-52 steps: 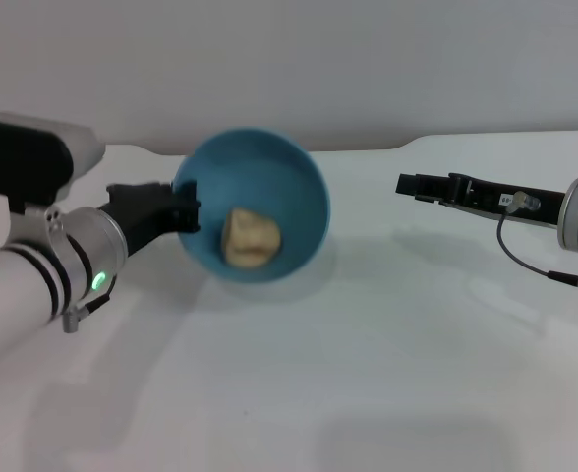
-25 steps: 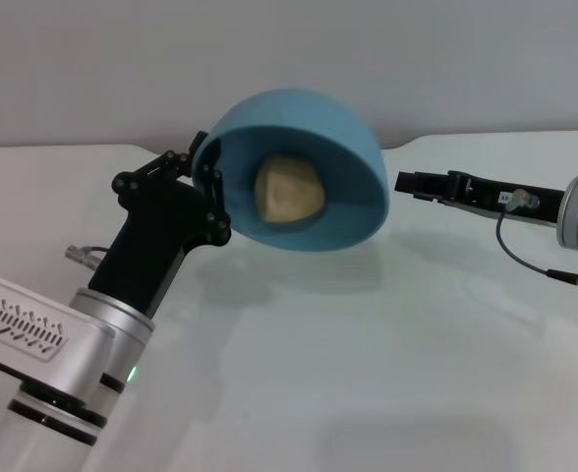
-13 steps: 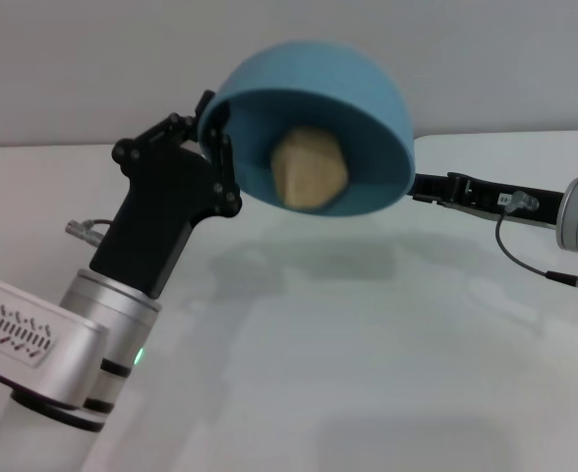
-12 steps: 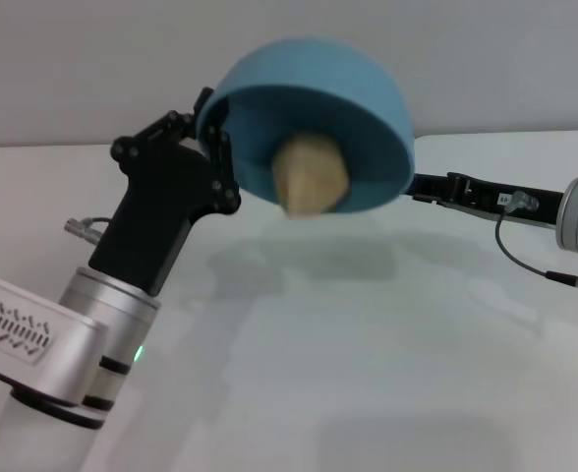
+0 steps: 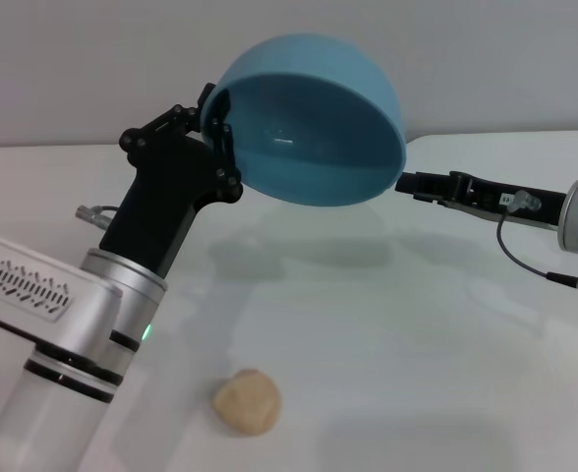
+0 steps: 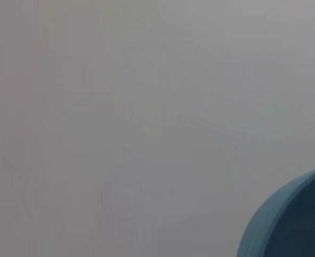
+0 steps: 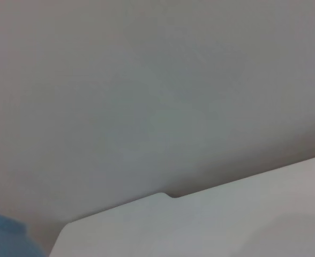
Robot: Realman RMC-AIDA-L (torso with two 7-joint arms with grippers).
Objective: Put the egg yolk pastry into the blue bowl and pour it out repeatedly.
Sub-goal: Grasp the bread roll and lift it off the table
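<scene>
My left gripper (image 5: pixel 213 128) is shut on the rim of the blue bowl (image 5: pixel 314 138) and holds it high above the table, tipped over with its glossy inside facing down and toward me; the bowl is empty. An edge of the bowl shows in the left wrist view (image 6: pixel 291 225) and in the right wrist view (image 7: pixel 7 238). The egg yolk pastry (image 5: pixel 247 401), a pale tan lumpy ball, lies on the white table near its front edge, below and in front of the bowl. My right gripper (image 5: pixel 404 184) hangs still at the right, just beside the bowl.
The white table (image 5: pixel 417 334) runs across the view, with a grey wall behind it. A thin cable (image 5: pixel 525 264) loops off my right arm at the far right.
The left arm tipped the bowl further over. The pastry slid out of it and fell to the table, where it now lies at the front. The right arm has not moved.
</scene>
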